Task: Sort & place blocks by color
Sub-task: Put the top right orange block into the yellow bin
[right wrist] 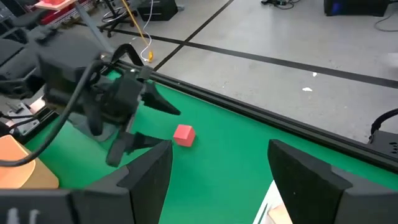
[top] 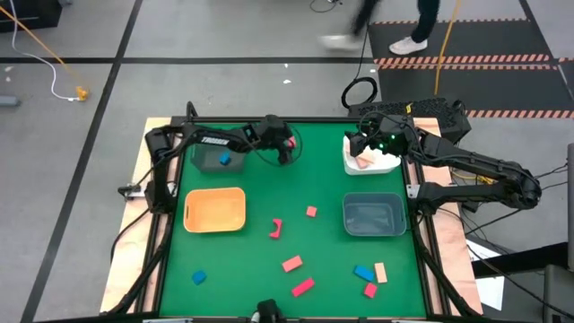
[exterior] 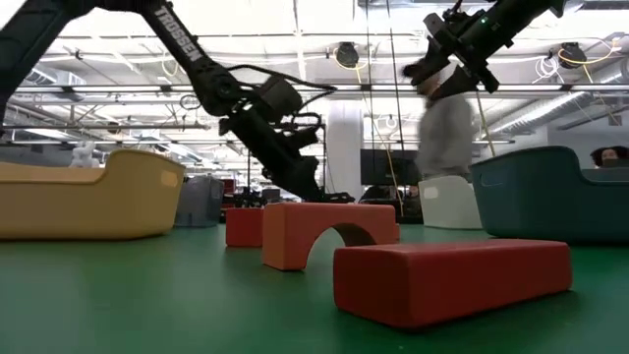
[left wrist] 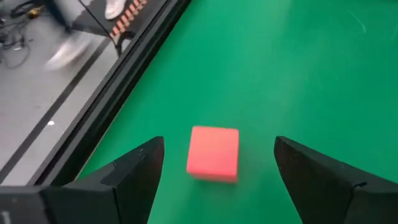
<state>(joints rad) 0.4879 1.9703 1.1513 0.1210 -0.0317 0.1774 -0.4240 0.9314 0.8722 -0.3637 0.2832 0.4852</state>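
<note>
My left gripper point(left wrist: 219, 142) is open near the table's far edge, its fingers above and just short of a red cube point(left wrist: 213, 152) without touching it. The cube rests flat on the green mat and also shows in the right wrist view point(right wrist: 183, 134). My right gripper point(top: 360, 148) is open and empty, held high over the white bin point(top: 387, 165), which holds a pinkish piece. Other blocks lie on the mat's near half: a red curved piece point(top: 276, 228), a pink cube point(top: 311, 212), two red bars point(top: 291, 264) point(top: 303, 287), blue blocks point(top: 198, 278) point(top: 363, 272), a tan bar point(top: 380, 272).
A dark grey bin point(top: 208, 161) with a blue block in it stands just left of my left gripper. The orange bin point(top: 215, 209) sits on the left and the grey-blue bin point(top: 374, 215) on the right. A person walks on the floor beyond the far edge.
</note>
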